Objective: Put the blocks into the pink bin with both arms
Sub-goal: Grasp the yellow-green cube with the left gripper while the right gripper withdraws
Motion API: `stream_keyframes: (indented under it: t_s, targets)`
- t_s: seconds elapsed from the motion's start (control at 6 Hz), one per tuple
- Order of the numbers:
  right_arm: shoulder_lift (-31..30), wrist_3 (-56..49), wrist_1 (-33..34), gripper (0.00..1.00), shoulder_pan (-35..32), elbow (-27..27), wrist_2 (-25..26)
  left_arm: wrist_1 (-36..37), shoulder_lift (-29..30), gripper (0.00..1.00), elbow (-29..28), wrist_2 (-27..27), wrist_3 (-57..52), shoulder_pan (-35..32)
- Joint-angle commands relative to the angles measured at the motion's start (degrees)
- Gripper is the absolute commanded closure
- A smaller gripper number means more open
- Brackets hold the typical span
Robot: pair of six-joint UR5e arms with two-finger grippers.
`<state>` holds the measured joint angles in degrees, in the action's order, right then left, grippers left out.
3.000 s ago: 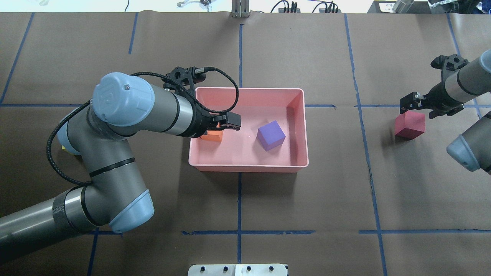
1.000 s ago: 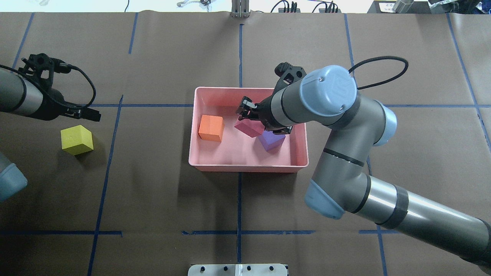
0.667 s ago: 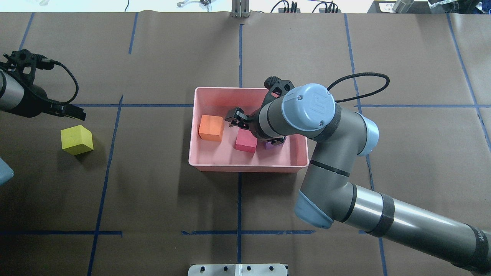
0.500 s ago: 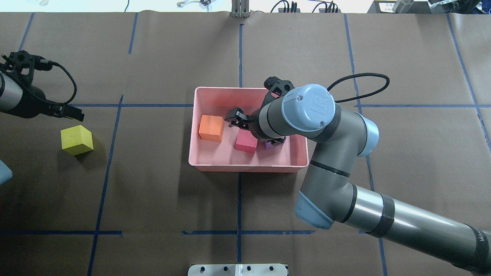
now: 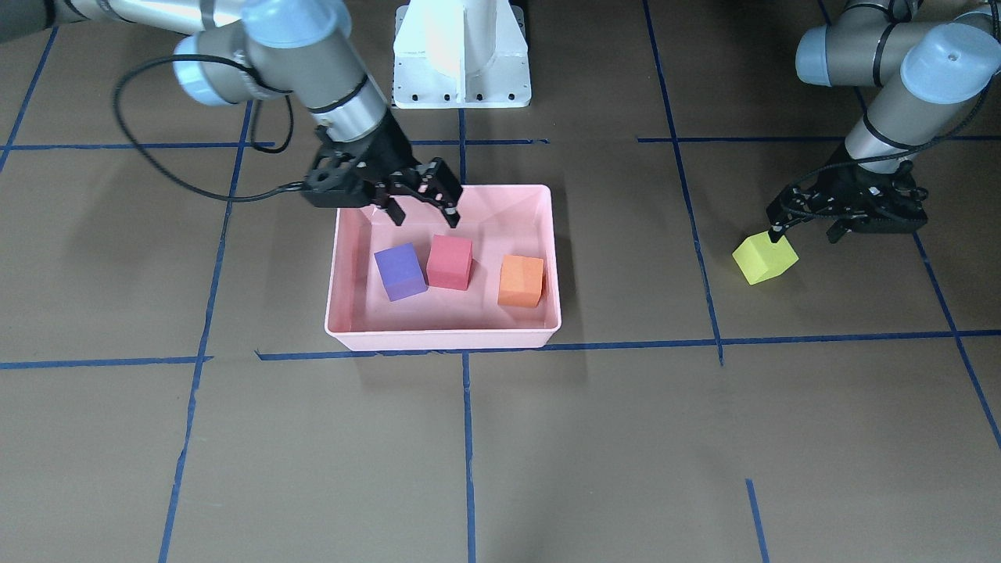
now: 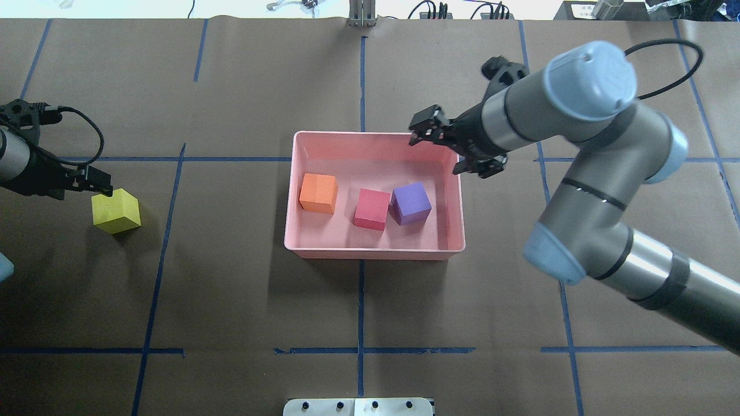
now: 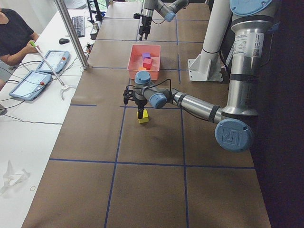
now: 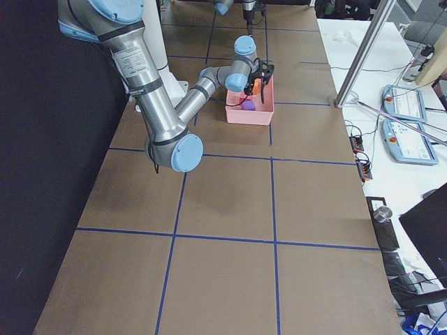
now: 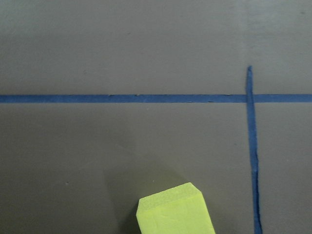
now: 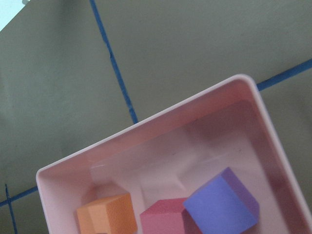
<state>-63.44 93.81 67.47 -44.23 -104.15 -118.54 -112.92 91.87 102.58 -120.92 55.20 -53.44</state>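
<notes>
Since half a second earlier, found the right gripper (image 6: 448, 147) lifted out of the pink bin (image 6: 376, 134) and drawn back over its far right corner. Found the left gripper (image 6: 97, 182) brought down beside the yellow-green block (image 6: 115, 211).

Judged the main hazard to be a mis-seated grasp.
- Expected that further descent from this offset would land a fingertip on the block's top and press or tip the foam, instead of passing beside it.
- Expected that closing off-centre on faces turned off square to the blue tape lines (image 6: 231, 159) would pinch a corner and let the block twist out during the carry.
- Rated as secondary a release onto the occupied middle of the bin floor, with a bounce over the low wall.
- Rated as secondary an arm conflict, should the right gripper remain at the bin.

Counted three blocks in the bin: the orange block (image 6: 318, 193) apart at the left, then the red-pink block (image 6: 372, 209) and the purple block (image 6: 410, 203) side by side, touching or nearly so. Located the yellow-green block alone on the table (image 6: 231, 289), well left of the bin.

Read both sets of fingers as spread and holding nothing. Placed one left fingertip (image 5: 774, 229) over the block's far corner and the other off the block on the side away from the bin. Concluded that the block was not straddled. Could not tell whether there was contact.
</notes>
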Motion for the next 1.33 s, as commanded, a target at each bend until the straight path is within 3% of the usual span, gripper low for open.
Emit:
stream_keyframes:
  t_s: [0.0,0.67,1.17]
  targets:
    - [-7.36,-7.04,-0.5,0.0,-5.86,-0.18,-5.21,-0.55,0.5,0.0,-2.12,-0.72,4.19,0.36]
    - [-7.84,-7.68,-0.59,0.0,-5.61,0.09,-4.5,-0.81,1.73,0.0,-3.35,-0.73,8.96,2.55]
    - [-8.1,-7.68,-0.59,0.0,-5.61,0.0,-4.5,-0.81,6.13,0.0,-8.36,-0.29,9.58,4.64]
